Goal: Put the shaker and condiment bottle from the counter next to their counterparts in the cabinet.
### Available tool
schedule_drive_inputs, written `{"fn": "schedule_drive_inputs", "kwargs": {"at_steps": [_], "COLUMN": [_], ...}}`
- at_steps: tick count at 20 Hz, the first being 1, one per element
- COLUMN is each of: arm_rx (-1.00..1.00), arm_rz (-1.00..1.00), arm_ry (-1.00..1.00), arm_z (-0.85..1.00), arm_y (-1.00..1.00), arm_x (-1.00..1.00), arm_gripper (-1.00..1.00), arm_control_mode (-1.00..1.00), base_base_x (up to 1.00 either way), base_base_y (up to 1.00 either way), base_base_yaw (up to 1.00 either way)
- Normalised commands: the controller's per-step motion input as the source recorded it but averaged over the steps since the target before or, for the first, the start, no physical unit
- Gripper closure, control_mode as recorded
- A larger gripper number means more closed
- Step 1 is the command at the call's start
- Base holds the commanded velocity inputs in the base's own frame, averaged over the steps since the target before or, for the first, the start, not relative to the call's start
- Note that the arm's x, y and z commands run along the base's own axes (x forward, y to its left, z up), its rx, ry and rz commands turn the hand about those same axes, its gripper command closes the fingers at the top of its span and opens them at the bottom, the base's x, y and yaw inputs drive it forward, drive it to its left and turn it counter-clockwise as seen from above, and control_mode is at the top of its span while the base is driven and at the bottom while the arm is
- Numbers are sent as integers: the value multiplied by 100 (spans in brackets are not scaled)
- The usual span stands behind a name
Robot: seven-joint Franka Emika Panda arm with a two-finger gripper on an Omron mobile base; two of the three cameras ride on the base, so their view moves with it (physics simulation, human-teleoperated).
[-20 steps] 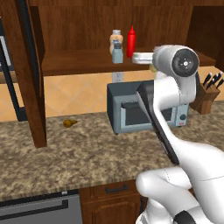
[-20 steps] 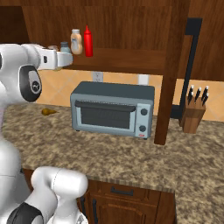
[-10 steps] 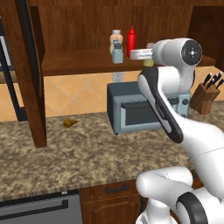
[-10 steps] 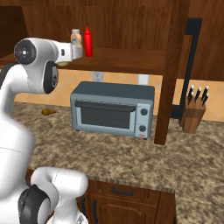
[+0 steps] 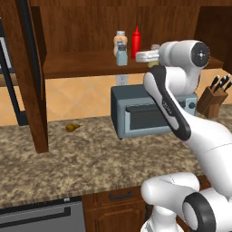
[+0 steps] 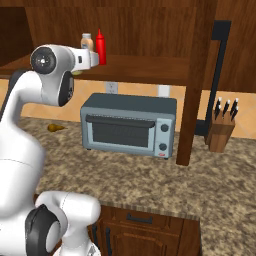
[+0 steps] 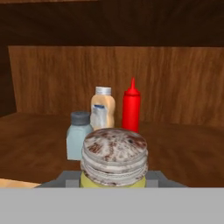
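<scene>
My gripper point(image 7: 113, 178) is shut on the shaker point(image 7: 114, 161), whose mottled silvery top and yellow-green body loom close in the hand view. It hangs at shelf height in front of the cabinet point(image 7: 35, 144). Just beyond it on the shelf stand the counterparts: a grey-blue shaker point(image 7: 79, 140) and a tan bottle point(image 7: 103, 109) with a white cap. The red condiment bottle point(image 7: 131, 109) stands upright right of the tan bottle. From the base, the condiment bottle point(image 5: 136, 42) and grey-blue shaker point(image 5: 121, 56) sit left of my hand point(image 5: 146, 56). The counter point(image 5: 90, 163) lies below.
A grey toaster oven point(image 6: 130, 125) sits on the counter under the shelf. A knife block point(image 6: 221, 132) stands at the right. A small brown-yellow item point(image 5: 71, 128) lies by the wall. A dark wooden cabinet post point(image 6: 192, 85) rises right of the oven.
The arm's upper joint has risen and the hand, still holding the shaker, has edged a little toward the bottles on the shelf.
</scene>
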Motion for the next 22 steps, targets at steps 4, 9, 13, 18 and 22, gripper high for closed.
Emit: {"fn": "schedule_drive_inputs", "kwargs": {"at_steps": [4,9,13,18,22], "arm_rx": [0,-2,-3,-2,0], "arm_rz": [0,0,0,0,0], "arm_ry": [0,0,0,0,0], "arm_z": [0,-3,-15,-9,0], "arm_y": [14,15,11,9,1], "arm_x": [4,12,29,24,18], "arm_gripper": [100,100,100,100,100], "arm_control_mode": [-100,-100,-100,-100,-100], "base_base_x": [0,0,0,0,0], "base_base_y": [0,0,0,0,0], "base_base_yaw": [0,0,0,0,0]}}
